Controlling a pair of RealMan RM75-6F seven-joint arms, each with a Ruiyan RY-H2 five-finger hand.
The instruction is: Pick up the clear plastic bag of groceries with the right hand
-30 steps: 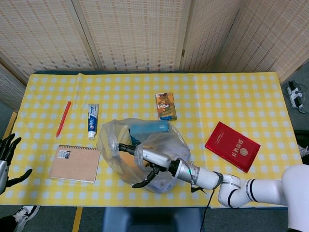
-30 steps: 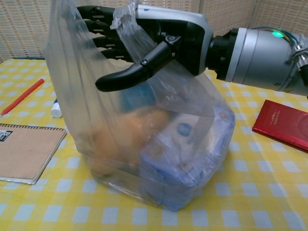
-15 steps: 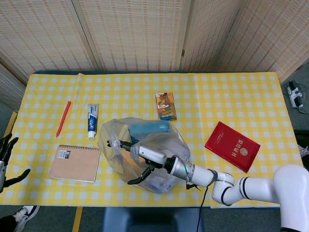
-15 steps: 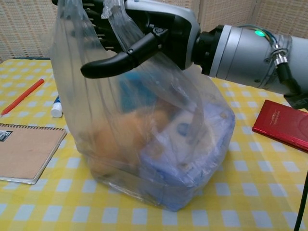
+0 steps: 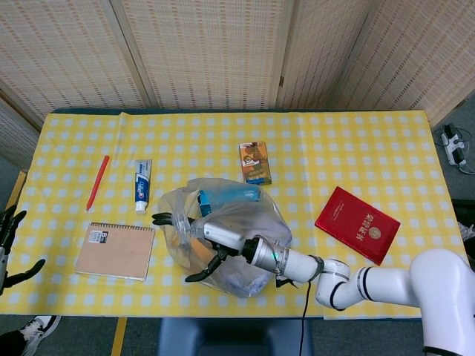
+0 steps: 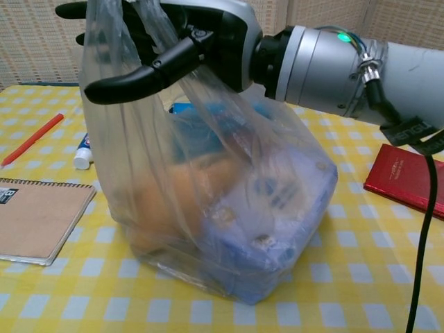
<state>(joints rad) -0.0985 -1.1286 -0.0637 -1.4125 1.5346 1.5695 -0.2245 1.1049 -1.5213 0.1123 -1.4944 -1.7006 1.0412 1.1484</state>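
Note:
The clear plastic bag [image 5: 249, 222] [image 6: 229, 208] of groceries stands near the table's front edge, with orange, blue and white packages inside. Its base rests on the yellow checked cloth while its top is drawn up tall. My right hand [image 5: 199, 241] [image 6: 173, 41] is pushed through the bag's top from the right. The film hangs over its outstretched fingers and wraps between them and the thumb [image 6: 132, 73]. My left hand [image 5: 9, 245] hangs off the table's left edge, fingers spread, holding nothing.
A spiral notebook [image 5: 115, 251] [image 6: 35, 218] lies left of the bag, with a toothpaste tube [image 5: 142, 185] and a red pen [image 5: 97, 182] behind it. A small box [image 5: 254, 162] lies beyond the bag and a red book [image 5: 357, 224] [image 6: 409, 180] to its right. A black cable [image 6: 420, 229] hangs from my right forearm.
My right hand has moved left and upward with the bag's top hooked on it, stretching the film taller. The bag's base stays on the cloth. The left hand has barely shifted.

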